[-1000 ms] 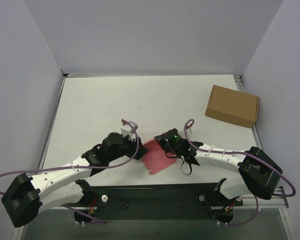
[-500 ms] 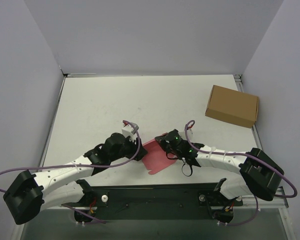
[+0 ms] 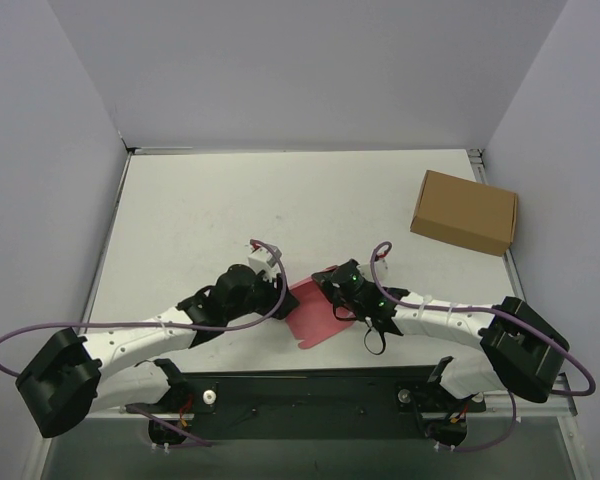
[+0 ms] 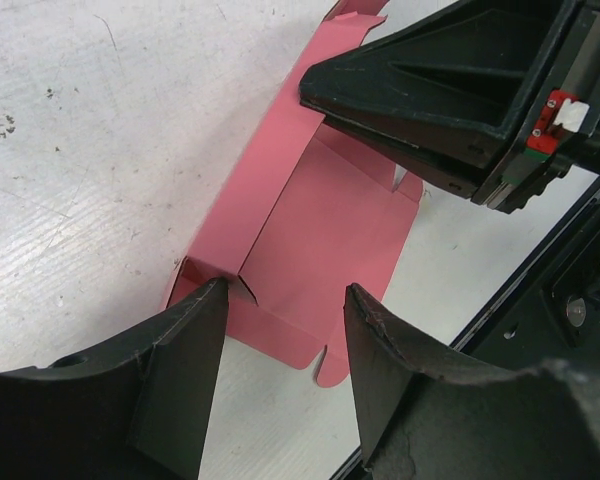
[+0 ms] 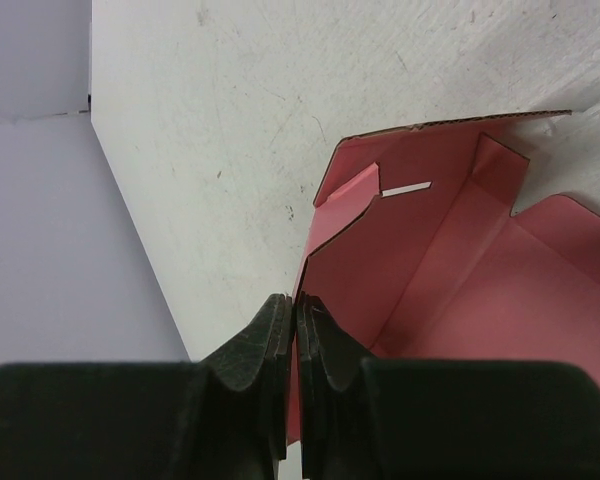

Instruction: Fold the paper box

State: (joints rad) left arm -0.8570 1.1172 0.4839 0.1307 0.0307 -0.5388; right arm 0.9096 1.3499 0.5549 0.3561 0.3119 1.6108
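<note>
Your paper box [image 3: 315,312] lay as a mostly flat pink sheet on the bench [image 3: 200,220] between both arms, your right fingers [image 5: 280,335] pinched tight on a raised flap edge, your left fingers [image 4: 195,320] spread wide, straddling the sheet's end, one tip at a small corner tab, brown cardboard box [image 3: 465,212] well apart at the far right.

There is one pink paper box [image 3: 315,318], and it lies on one white table [image 3: 200,210]. There are two robot arms: one left arm [image 3: 140,343] to the left of the paper box and one right arm [image 3: 450,320] to its right. Each arm has one gripper, so that makes two: the left gripper [image 4: 285,305] and the right gripper [image 5: 294,305]. There are two purple cables [image 3: 130,326], one on each arm. There is one brown box [image 3: 465,212], well apart from the paper box, to the back and right of it
</note>
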